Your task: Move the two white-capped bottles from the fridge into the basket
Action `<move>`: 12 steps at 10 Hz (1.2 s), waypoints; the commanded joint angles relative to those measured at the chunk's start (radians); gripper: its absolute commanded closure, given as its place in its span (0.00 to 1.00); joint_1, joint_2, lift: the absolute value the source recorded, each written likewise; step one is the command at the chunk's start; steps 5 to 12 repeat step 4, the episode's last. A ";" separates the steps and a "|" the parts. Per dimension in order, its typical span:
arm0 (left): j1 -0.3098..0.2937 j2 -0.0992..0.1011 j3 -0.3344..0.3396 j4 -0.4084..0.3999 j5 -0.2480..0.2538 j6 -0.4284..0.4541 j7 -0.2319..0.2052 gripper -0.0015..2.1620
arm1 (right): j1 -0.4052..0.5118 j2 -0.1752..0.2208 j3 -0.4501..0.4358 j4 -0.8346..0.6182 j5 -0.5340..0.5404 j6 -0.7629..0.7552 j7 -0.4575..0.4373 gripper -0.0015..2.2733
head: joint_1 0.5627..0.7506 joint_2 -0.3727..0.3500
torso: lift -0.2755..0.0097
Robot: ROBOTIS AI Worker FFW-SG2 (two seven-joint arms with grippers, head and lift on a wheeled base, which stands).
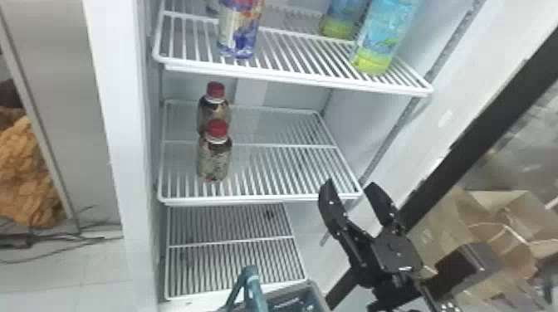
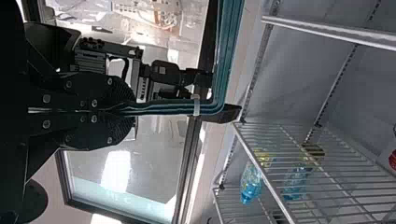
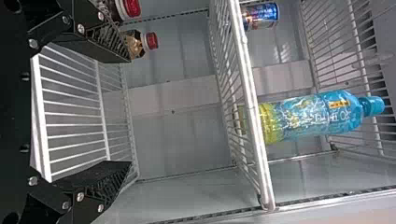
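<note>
Occupying wire shelf [image 1: 270, 200], centre-left: two red-capped bottles [image 1: 214, 159]; right gripper [image 1: 349, 183], jaws spread; left gripper [image 2: 133, 110], jaws pinching handle [image 2: 226, 56]; cardboard [image 1: 494, 203], lower-right.

two flat black fingers [image 3: 100, 184] stand wide apart before a white wire shelf [image 3: 41, 116], one partly covering two bottles with red caps, a nearer one [image 3: 130, 7] and a farther one [image 3: 136, 45]. upright on a higher white wire shelf [image 3: 250, 93] are a blue plastic bottle with a yellow-green base [image 3: 317, 116] and a blue, multicoloured container [image 3: 264, 16].
</note>
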 commanded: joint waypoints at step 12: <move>0.003 -0.002 0.002 0.000 0.002 -0.002 -0.002 0.52 | 0.004 -0.001 0.006 -0.001 0.001 -0.018 0.000 0.13 | 0.70 0.03 | 0.05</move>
